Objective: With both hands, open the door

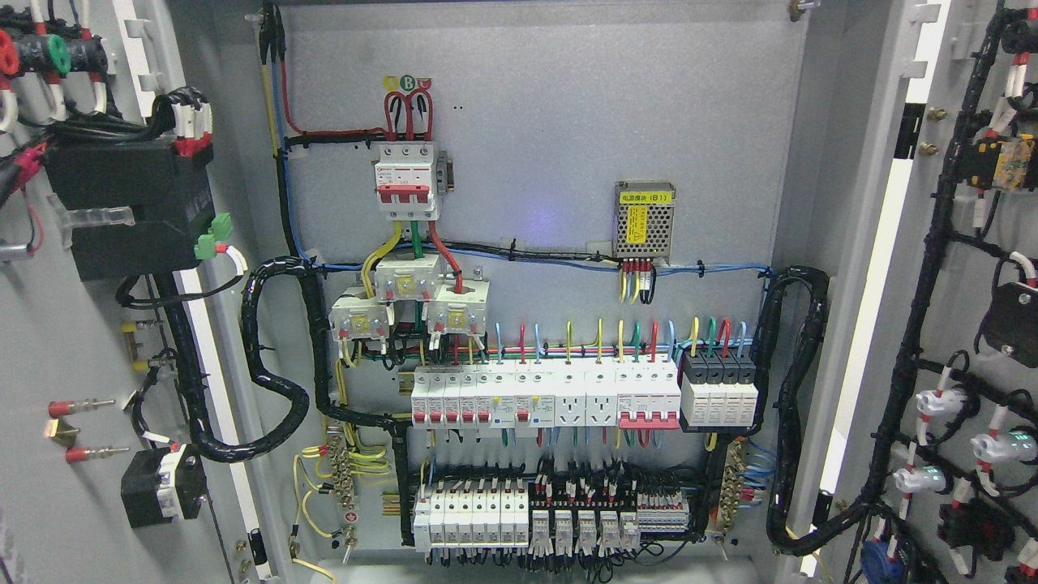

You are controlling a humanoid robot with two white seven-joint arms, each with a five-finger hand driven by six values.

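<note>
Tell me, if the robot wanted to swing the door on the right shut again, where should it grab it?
Probably the free outer edge of the right door, the long upright lip farthest from the cabinet. Come from the front and hook the fingers around it. It is plain metal, while the door's inner face is crowded with black wire bundles and small parts that should not be pulled. No hand shows here.

Grey steel fills the whole view.
A grey back panel takes even light, with a faint violet glow near its middle and bright white strips at right.
</note>
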